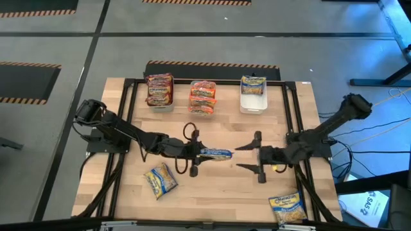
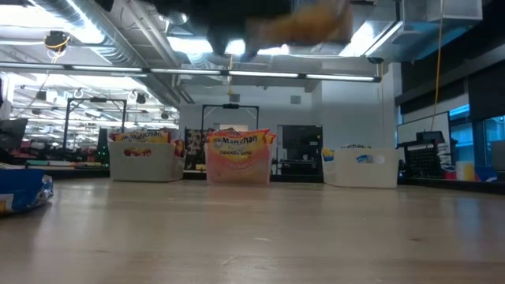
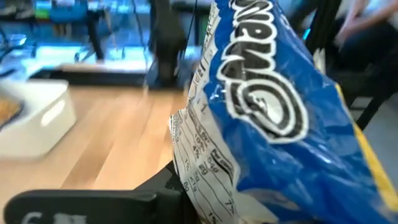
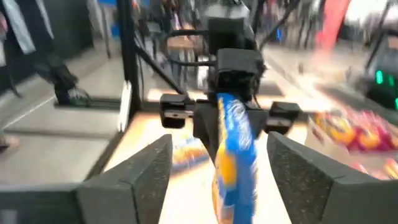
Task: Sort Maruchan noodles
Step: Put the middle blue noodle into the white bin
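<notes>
The left gripper (image 1: pixel 196 153) pinches one end of a blue-and-yellow crinkly plastic noodle packet (image 1: pixel 216 154), holding it above the middle of the light wooden table (image 1: pixel 212 186). The right gripper (image 1: pixel 250 157) faces it from the packet's other end, its two fingers spread wide and apart from the packet. Behind the packet stand three bins; the white plastic bin (image 1: pixel 252 101) holds matching blue packets.

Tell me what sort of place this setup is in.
Likely a robotics lab or industrial workshop: the wooden table stands on a grey floor with black-and-yellow hazard-striped tape, and the low view shows exposed ceiling ducts and long strip lights.
</notes>
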{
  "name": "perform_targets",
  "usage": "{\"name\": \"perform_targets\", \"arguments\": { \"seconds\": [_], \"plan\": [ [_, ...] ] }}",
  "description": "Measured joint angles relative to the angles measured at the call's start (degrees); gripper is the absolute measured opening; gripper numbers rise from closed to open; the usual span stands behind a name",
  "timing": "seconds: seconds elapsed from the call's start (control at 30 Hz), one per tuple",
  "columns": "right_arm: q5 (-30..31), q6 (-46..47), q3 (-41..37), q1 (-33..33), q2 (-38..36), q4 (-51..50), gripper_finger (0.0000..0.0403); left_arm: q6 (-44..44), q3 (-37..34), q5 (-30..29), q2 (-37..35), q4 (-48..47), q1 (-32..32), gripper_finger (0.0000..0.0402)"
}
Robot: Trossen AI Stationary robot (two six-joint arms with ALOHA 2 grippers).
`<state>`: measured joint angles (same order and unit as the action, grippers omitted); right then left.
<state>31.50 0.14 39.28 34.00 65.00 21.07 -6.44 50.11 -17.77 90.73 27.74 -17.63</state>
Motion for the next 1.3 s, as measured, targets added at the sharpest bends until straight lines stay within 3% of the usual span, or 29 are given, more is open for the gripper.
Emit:
{"name": "perform_targets", "arguments": {
  "seconds": [0.1, 0.2, 0.5, 0.67, 1.0, 1.3],
  "plan": [
    [0.7, 5.4, 8.0, -0.7, 0.1, -18.3, 0.0254, -0.3, 0.0, -0.8, 2.0, -4.1, 0.4, 0.0098],
    [-2.6, 7.2, 17.3, -3.3, 4.7, -31.1, 0.0255, -0.3, 0.0, -0.8, 4.0, -6.0, 0.5, 0.0105],
    [-17.3, 14.6, 37.0, -13.9, 22.6, -53.6, 0.0237, -0.7, 0.0, -2.8, 4.5, -5.3, 0.7, 0.0102],
    [-26.3, 16.7, 43.0, -16.8, 29.3, -58.8, 0.0227, -0.6, 0.0, -2.6, 4.5, -5.5, 0.7, 0.0107],
    [-28.6, 16.7, 44.4, -18.8, 34.7, -60.4, 0.0203, -0.5, -0.1, -2.3, 4.5, -5.7, 0.7, 0.0104],
    [-26.2, 13.8, 44.4, -18.6, 34.8, -60.7, 0.0084, -0.6, -0.1, -2.2, 4.5, -5.4, 0.7, 0.0128]
  ]
}}
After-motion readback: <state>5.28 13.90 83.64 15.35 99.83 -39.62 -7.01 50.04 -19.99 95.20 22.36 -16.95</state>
